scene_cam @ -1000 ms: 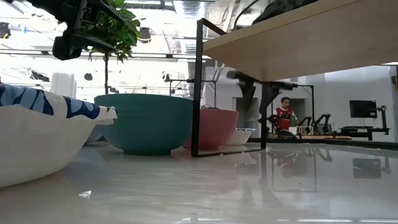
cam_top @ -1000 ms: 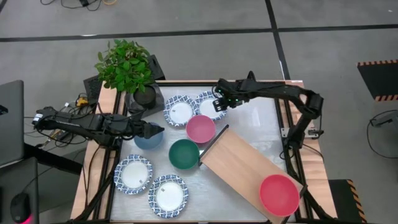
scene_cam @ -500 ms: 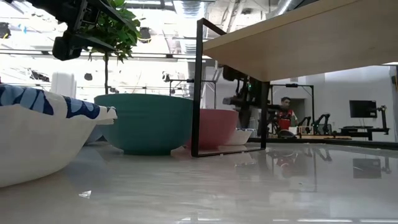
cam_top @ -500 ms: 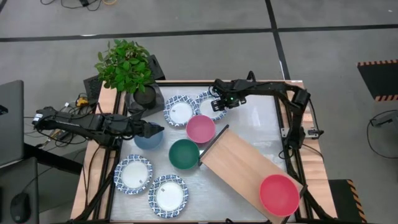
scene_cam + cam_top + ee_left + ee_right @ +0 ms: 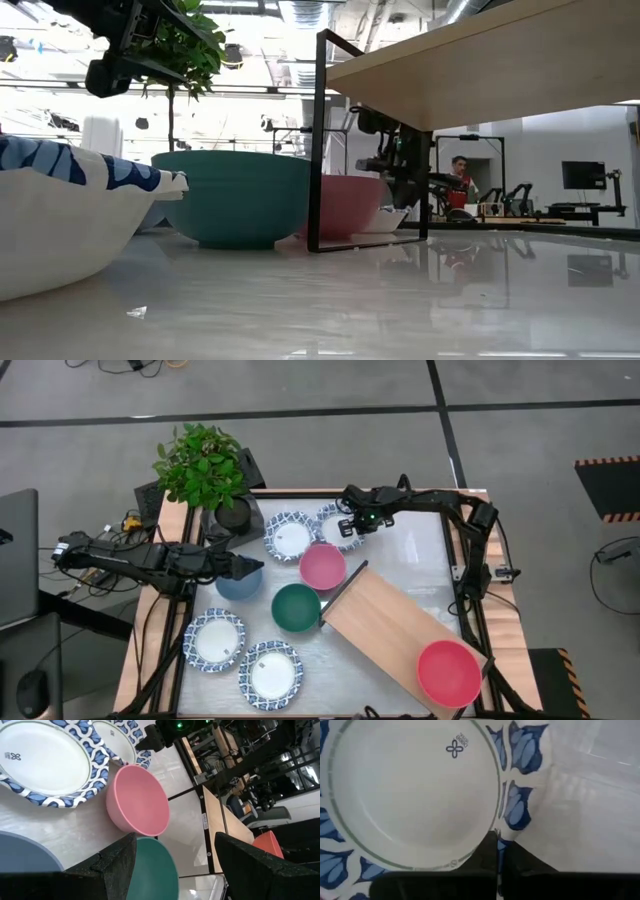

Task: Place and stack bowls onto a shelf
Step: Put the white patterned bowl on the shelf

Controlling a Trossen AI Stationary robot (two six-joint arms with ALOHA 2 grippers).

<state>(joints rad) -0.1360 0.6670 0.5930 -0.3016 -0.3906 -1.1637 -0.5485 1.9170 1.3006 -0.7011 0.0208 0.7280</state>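
My right gripper [image 5: 350, 526] is shut on a white bowl with a blue patterned rim [image 5: 335, 526] at the far middle of the table. A second such bowl [image 5: 290, 539] sits beside it. A pink bowl [image 5: 322, 566] and a dark green bowl [image 5: 296, 607] stand on the table just left of the light-wood shelf [image 5: 390, 630]. A red bowl [image 5: 448, 672] stands on the shelf's near right end. My left gripper [image 5: 248, 568] hangs open above the slate-blue bowl [image 5: 237, 584], clear of it. My right gripper holds the white bowl's blue patterned rim [image 5: 506, 837] on the side toward the table's right. The rim is pinched between the two fingers [image 5: 482, 857], one inside the bowl and one outside. They slant down from the right. The bowl's base rests on the table [image 5: 392, 220].
A dark plant pot with a leafy plant [image 5: 228, 512] stands at the far left corner. Two more white patterned bowls [image 5: 215, 640] [image 5: 268, 673] sit near the front left. The shelf stands on thin dark legs [image 5: 315, 140]. A person [image 5: 458, 185] shows in the room beyond.
My right gripper has moved down and slightly toward the table's left, onto the white bowl's right rim, and has taken hold of it. The bowl has stayed in place.
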